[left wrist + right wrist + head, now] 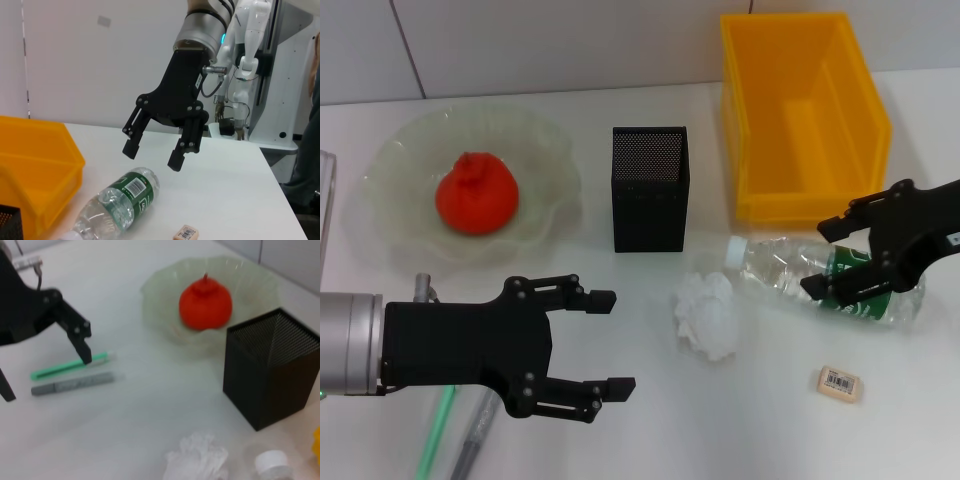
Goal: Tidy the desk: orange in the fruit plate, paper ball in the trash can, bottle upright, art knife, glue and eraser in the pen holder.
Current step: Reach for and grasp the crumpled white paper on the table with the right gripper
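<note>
On my far left the orange (475, 195) already sits in the fruit plate (390, 160), so that part looks done. Below it my left pincer (610, 342) hangs wide open and empty above the table, with the green stick (435, 430) and the grey one (475, 435) lying side by side near it on the white desk (620, 440) — which is the art knife and which the glue I cannot tell. Further along stands the black mesh pen holder (650, 190), upright and, as far as I can see, with nothing in it. Just beside it, nearer me, lies the paper ball (708, 315), close to the bottle's cap (735, 250).

The bottle (790, 275) lies on its side in front of the yellow trash can (800, 115), cap toward the pen holder. My right pincer (830, 260) hovers over its labelled end, jaws spread wide, holding nothing.

I judge the step in hand is righting the bottle. To do it well I should come down with one finger on either side of the round body, square across its length — closing off-centre would let it roll away. The thin plastic will dent, so a moderate squeeze. Then swing the cap up, clear of the can's wall. The eraser (840, 382) waits apart, nearer me.
</note>
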You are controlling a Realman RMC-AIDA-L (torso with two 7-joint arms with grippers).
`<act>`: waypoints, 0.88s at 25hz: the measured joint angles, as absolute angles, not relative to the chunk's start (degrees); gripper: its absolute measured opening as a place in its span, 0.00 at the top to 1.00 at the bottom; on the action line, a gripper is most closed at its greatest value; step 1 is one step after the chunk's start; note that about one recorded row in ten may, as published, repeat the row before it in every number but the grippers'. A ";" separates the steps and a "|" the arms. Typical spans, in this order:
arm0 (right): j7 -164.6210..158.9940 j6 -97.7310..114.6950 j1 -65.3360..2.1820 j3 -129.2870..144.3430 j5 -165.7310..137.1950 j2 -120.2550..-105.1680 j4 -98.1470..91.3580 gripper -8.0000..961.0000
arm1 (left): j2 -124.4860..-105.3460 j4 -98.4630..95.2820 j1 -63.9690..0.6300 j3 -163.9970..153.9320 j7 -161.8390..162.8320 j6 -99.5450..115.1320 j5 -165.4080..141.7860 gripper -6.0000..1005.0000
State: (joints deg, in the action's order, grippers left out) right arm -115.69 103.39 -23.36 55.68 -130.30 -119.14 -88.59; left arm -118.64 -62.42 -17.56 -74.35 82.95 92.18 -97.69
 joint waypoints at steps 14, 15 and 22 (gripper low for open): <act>-119.77 101.20 -27.29 63.29 -132.62 -119.18 -84.60 0.20 | -118.36 -60.56 -17.60 -73.35 82.65 91.24 -98.11 0.14; -119.77 100.88 -27.43 63.71 -132.68 -119.18 -83.93 0.20 | -118.34 -60.51 -17.60 -73.33 82.63 90.82 -98.26 0.14; -119.58 98.60 -28.11 65.11 -133.06 -119.15 -79.62 0.20 | -118.39 -60.39 -17.62 -73.30 82.56 89.40 -100.21 0.14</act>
